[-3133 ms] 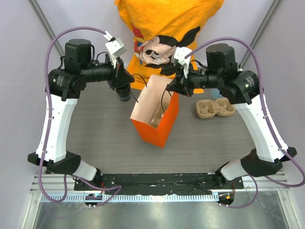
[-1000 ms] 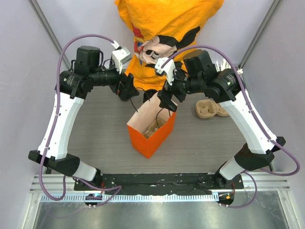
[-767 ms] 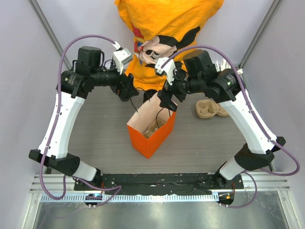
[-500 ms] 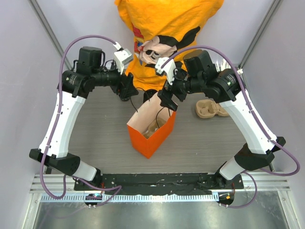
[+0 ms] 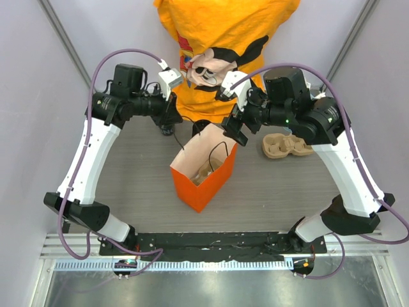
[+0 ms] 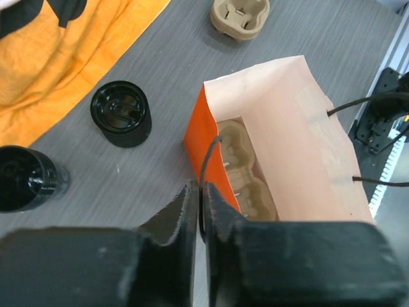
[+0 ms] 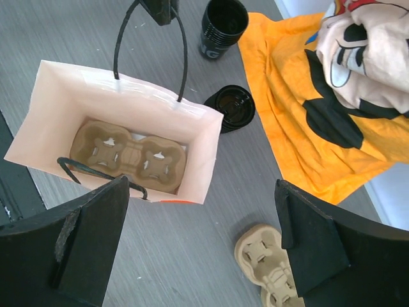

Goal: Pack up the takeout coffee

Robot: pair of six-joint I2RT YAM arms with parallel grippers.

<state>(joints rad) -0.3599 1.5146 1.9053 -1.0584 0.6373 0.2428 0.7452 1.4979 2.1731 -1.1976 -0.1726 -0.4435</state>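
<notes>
Lifts right gripper (image 5: 232, 128) up and away from the rim of the orange paper bag (image 5: 204, 182), fingers spread wide, gripping nothing. Pinches the bag's black cord handle (image 6: 208, 153) in left gripper (image 6: 199, 192), jaws closed tight. Cannot find the takeout coffee in any view. Behind the bag, only a white-printed black cup (image 7: 220, 29) and a short black stack (image 7: 231, 107).

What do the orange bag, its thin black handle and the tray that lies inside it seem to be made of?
The bag: most likely paper, matte orange outside and pale inside, with sharp fold lines.
The handle: a thin black cord, perhaps twisted paper; too fine to tell.
The tray: probably moulded pulp fibre, dull tan, with soft rounded cup hollows.
</notes>
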